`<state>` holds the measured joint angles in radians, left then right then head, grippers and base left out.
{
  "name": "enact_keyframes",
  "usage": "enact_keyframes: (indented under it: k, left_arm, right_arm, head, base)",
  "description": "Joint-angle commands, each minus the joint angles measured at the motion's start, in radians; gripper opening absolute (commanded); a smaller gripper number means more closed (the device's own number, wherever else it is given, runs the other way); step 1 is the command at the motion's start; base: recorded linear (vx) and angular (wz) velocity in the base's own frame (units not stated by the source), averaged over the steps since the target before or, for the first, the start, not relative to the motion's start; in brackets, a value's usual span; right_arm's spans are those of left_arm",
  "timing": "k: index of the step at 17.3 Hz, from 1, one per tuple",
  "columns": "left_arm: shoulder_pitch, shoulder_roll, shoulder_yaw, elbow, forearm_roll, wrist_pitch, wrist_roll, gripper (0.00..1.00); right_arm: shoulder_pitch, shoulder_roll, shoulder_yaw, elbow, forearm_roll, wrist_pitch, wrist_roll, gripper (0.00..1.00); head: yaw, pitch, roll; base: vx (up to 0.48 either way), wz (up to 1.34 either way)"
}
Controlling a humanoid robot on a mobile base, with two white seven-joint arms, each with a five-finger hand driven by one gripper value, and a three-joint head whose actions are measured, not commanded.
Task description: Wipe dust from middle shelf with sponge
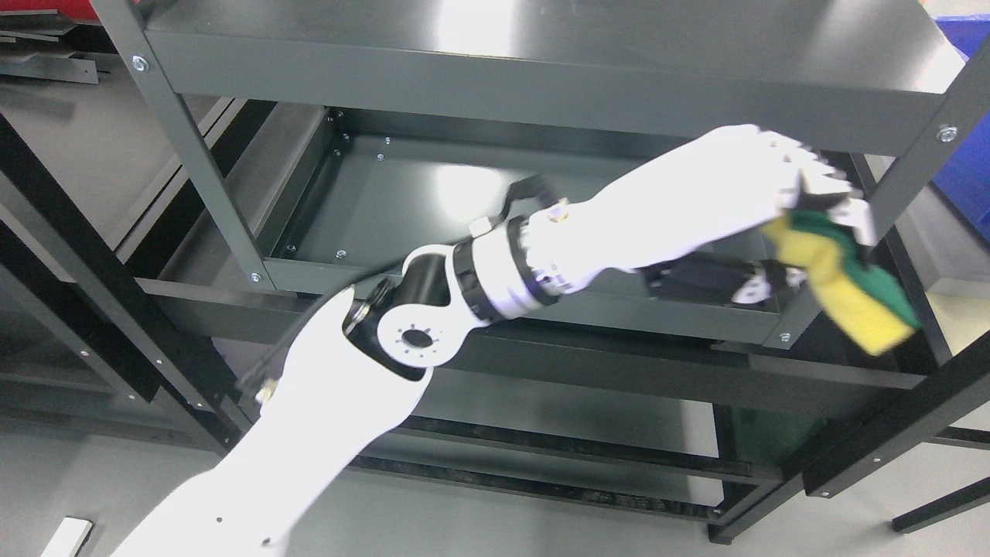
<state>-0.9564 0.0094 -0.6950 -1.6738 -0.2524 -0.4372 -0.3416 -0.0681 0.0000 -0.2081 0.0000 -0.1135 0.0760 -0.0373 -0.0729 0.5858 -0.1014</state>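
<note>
**Left hand grips sponge at the shelf's right corner**

White fingers of the left hand (pixel 804 193) are curled around a sponge (pixel 847 282) — yellow with a green scouring layer — holding it by its upper end so the rest hangs down and to the right. The arm comes up from the lower left and crosses in front of the middle shelf (pixel 433 193), a dark grey metal tray with a bright glare on it. The sponge sits off the shelf's front right corner, beside the upright post (pixel 916 166), and looks clear of the shelf surface — the hand is a little blurred. Above runs the top shelf (pixel 541 46).
</note>
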Motion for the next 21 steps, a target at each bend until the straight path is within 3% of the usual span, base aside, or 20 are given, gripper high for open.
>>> enact_keyframes:
  k: [1,4,7,10,16,21]
  left_arm:
    - [-0.212,0.008,-0.140,0.008,-0.148,-0.099,-0.133,0.00]
    - [-0.210,0.099,-0.019,0.003,-0.182,-0.240,-0.261,0.00]
    - [-0.205,0.233,0.096,-0.006,-0.180,-0.348,-0.281,0.00]
    - [-0.188,0.384,0.190,-0.015,-0.142,-0.348,-0.274,0.00]
    - [-0.137,0.703,0.294,-0.072,0.135,-0.348,-0.274,0.00]
    - [-0.032,1.024,0.426,-0.080,0.309,-0.348,-0.274,0.00]
  right_arm:
    - [0.001,-0.017,-0.001,-0.017,0.000,0.001,0.001,1.00]
    - [0.001,-0.017,-0.001,-0.017,0.000,0.001,0.001,1.00]
    - [-0.001,-0.017,-0.001,-0.017,0.000,0.001,0.001,1.00]
    - [0.001,-0.017,0.000,-0.017,0.000,0.001,0.001,1.00]
    - [-0.001,-0.017,-0.001,-0.017,0.000,0.001,0.001,1.00]
    - [0.001,-0.017,-0.001,-0.017,0.000,0.001,0.001,1.00]
  head:
    - [0.0000,0.000,0.000]
    - [0.0000,0.000,0.000]
    - [0.0000,0.000,0.000]
    - [0.0000,0.000,0.000]
    - [0.0000,0.000,0.000]
    - [0.0000,0.000,0.000]
  base:
    - [0.000,0.00]
    - [0.000,0.00]
    - [0.000,0.00]
    - [0.000,0.00]
    - [0.000,0.00]
    - [0.000,0.00]
